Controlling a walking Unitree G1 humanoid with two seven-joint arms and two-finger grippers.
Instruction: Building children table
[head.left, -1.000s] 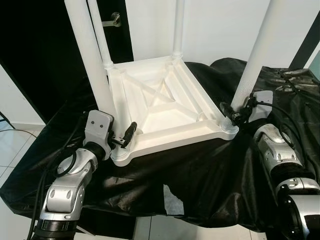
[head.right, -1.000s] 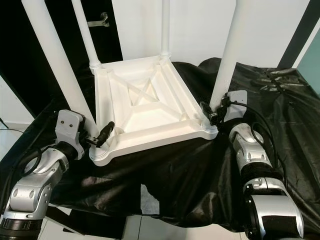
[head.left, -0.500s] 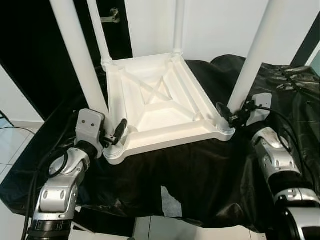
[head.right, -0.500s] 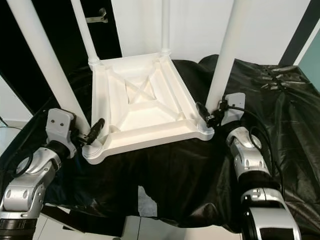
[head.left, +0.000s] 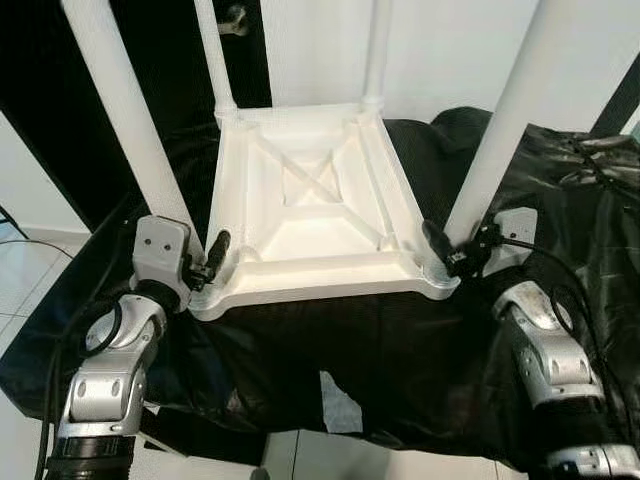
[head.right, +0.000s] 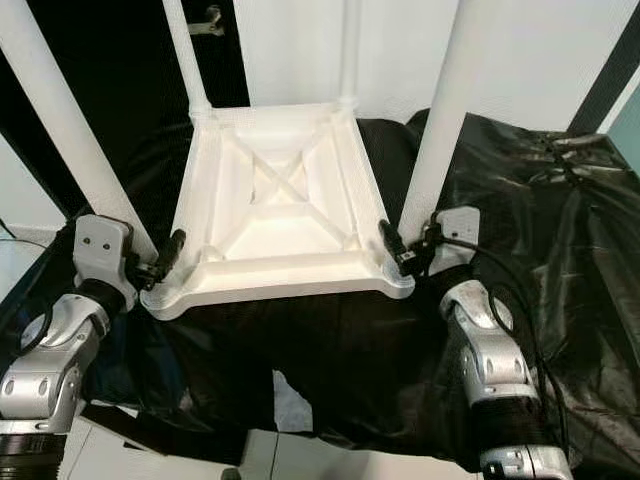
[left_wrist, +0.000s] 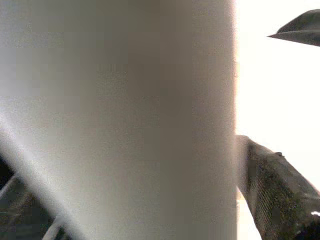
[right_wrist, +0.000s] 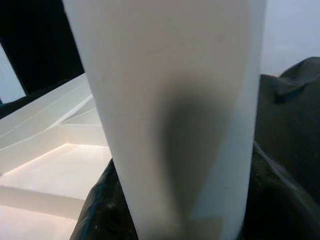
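On black sheet (head.left: 400, 350): upturned white table (head.left: 310, 215), 4 legs up. Left gripper (head.left: 207, 268) clamps near-left leg (head.left: 120, 130); right gripper (head.left: 447, 252) clamps near-right leg (head.left: 500, 140).

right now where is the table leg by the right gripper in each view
Left eye view: near-right table leg, rising from the tabletop's right front corner.
Right eye view: same leg, right of centre.
Left wrist view: another leg, close up; not this one.
Right wrist view: central white column.
Shared landmark: upturned tabletop.
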